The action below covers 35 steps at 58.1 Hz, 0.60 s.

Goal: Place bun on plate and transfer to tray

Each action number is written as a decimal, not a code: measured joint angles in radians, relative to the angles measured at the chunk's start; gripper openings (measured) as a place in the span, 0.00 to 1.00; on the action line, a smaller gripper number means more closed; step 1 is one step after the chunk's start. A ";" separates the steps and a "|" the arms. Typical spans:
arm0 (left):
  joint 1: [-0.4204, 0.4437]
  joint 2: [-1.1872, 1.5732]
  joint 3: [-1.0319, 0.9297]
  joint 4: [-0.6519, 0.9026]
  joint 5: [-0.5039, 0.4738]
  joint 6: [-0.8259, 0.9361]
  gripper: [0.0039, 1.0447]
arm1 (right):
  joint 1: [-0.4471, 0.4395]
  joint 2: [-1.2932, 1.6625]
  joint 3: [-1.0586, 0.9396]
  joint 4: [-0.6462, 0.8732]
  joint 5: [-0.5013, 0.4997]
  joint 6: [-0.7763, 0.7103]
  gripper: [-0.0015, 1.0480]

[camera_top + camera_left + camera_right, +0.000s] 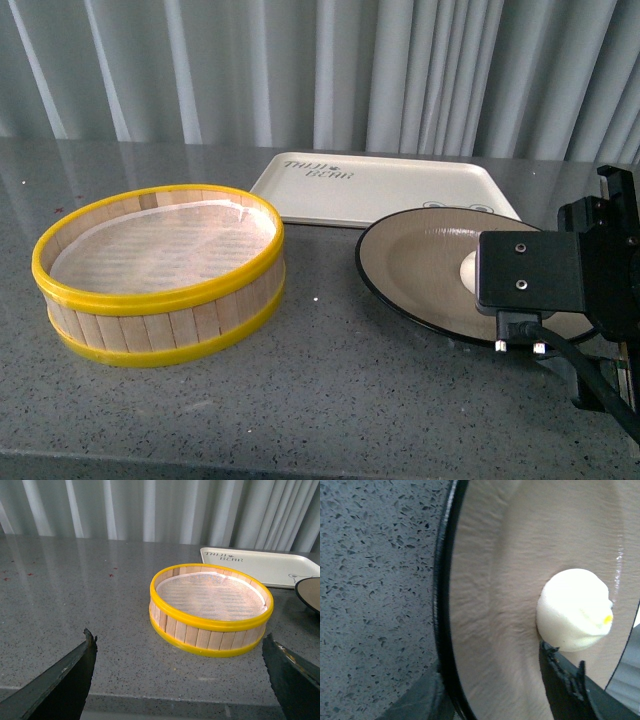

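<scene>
My right gripper [485, 680] is shut on the near rim of the taupe plate [415, 260], one finger [560, 675] on its upper face and the other under it. The black-rimmed plate [485, 580] is held a little tilted at the right. Its far rim overlaps the near edge of the cream tray [400, 190] in the front view. The white bun [467, 270] sits on the plate, and in the right wrist view the bun [575, 607] lies just past the upper fingertip. My left gripper [178, 636] is open and empty, low over the table in front of the steamer basket.
The yellow-rimmed wooden steamer basket [160, 275] stands at the left with only a white liner inside; it also shows in the left wrist view [210, 630]. The tray [270, 565] lies behind it to the right. A grey curtain hangs behind the speckled grey table [330, 400].
</scene>
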 joint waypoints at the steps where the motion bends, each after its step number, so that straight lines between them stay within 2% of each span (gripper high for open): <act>1: 0.000 0.000 0.000 0.000 0.000 0.000 0.94 | 0.000 0.002 0.000 0.002 0.000 0.000 0.42; 9: 0.000 0.000 0.000 0.000 0.000 0.000 0.94 | -0.003 0.018 -0.018 0.037 0.008 -0.019 0.20; 15: 0.000 0.000 0.000 0.000 0.000 0.000 0.94 | -0.010 0.013 -0.026 0.071 0.015 -0.056 0.11; 24: 0.000 0.000 0.000 0.000 0.000 0.000 0.94 | -0.021 -0.012 -0.030 0.103 0.016 -0.079 0.04; 35: 0.000 0.000 0.000 0.000 0.000 0.000 0.94 | -0.025 -0.033 -0.056 0.122 0.018 -0.092 0.04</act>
